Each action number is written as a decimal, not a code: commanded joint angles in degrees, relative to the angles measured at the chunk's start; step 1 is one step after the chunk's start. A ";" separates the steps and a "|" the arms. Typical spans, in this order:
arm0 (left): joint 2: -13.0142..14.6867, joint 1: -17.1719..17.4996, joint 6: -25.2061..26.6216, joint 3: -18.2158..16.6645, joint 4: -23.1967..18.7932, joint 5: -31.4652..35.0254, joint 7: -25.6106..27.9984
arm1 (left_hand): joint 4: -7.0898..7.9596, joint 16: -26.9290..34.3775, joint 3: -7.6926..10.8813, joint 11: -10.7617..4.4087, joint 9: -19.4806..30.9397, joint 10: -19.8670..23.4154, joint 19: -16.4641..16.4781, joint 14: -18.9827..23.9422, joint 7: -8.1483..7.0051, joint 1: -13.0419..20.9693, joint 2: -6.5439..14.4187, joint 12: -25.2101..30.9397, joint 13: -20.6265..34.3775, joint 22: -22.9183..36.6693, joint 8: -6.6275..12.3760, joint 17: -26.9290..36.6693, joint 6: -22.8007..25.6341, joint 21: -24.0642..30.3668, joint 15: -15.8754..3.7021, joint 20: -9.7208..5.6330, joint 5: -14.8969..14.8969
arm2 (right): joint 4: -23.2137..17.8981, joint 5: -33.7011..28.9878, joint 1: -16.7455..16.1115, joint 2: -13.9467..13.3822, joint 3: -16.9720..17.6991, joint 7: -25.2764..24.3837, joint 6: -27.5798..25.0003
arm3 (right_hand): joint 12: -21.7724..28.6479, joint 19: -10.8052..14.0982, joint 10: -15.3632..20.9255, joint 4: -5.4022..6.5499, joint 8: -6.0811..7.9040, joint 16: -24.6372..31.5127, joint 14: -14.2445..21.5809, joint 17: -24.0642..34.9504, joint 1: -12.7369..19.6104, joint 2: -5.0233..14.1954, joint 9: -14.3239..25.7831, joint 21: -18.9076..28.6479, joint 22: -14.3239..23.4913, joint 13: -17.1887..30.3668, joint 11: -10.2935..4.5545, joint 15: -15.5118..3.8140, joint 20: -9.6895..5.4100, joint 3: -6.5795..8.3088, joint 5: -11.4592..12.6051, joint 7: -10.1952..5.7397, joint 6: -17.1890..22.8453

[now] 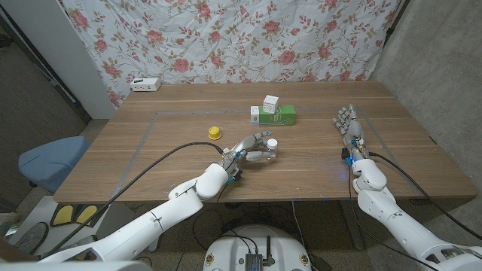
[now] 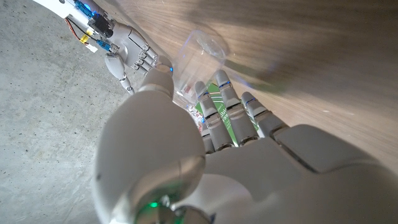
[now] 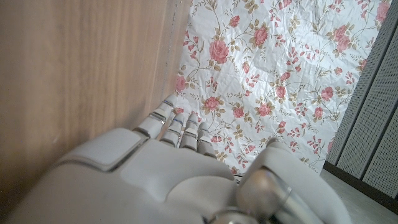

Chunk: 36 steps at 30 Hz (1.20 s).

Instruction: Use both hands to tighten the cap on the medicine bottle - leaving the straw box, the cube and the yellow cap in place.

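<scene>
- Left robot hand (image 1: 252, 147) is where I have the medicine bottle (image 1: 263, 153): fingers curled round the clear body, white cap pointing up.
- From the left wrist camera I see the bottle (image 2: 198, 59) lying against my fingers (image 2: 225, 102), just over the worktop (image 2: 323, 56).
- Right robot hand (image 1: 351, 132) is held on its edge above the worktop, fingers apart and holding nothing, well apart from the bottle.
- Beyond the left robot hand sit the yellow cap (image 1: 215, 132), the green straw box (image 1: 273, 115) and the cube (image 1: 270, 102) on top of that box.
- A white power strip (image 1: 145, 84) lies at the far edge.
</scene>
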 commanded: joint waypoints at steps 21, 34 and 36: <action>-3.13 -0.30 -2.86 -1.03 1.43 -0.15 4.20 | 0.05 -0.70 1.49 0.35 0.18 2.30 7.53 4.23 2.16 0.96 0.39 -0.74 0.25 0.04 -0.23 -0.08 2.38 1.17 -7.75 -5.56 -0.36 | 0.39 -0.63 1.62 -0.63 -0.61 0.99 -1.05 | -0.16 0.31 0.18 0.06 0.25 0.04 0.23 0.11 0.04 0.50 0.12 0.23 0.30 0.10 -0.53 -0.50 -3.42 -0.23 0.36 -0.27 0.25; -4.93 -1.37 -3.76 -1.09 2.66 -0.73 5.04 | 0.05 -1.03 1.80 0.36 0.22 2.21 9.66 4.55 1.70 1.07 0.08 -1.10 0.31 -0.01 -0.37 -0.13 3.56 0.96 -7.71 -0.20 -0.47 | -1.59 -1.48 1.32 -0.99 -1.11 0.32 -1.47 | -0.18 0.34 0.13 0.02 0.23 0.02 0.19 0.11 0.07 0.55 0.12 0.24 0.30 0.10 -0.80 -0.57 -3.45 -0.26 0.41 -0.31 0.23; -5.38 -1.74 -4.10 -0.96 3.26 -0.90 5.01 | 0.09 -1.01 1.88 0.45 0.22 2.71 9.85 4.65 1.67 1.09 0.16 -0.93 0.31 -0.02 -0.28 -0.12 3.93 0.91 -7.69 -0.32 -0.47 | -2.24 -1.95 1.14 -1.28 -1.27 -0.09 -1.80 | -0.22 0.35 0.03 0.01 0.19 0.01 0.18 0.10 0.08 0.55 0.12 0.24 0.30 0.10 -0.63 -0.56 -3.50 -0.27 0.42 -0.33 0.15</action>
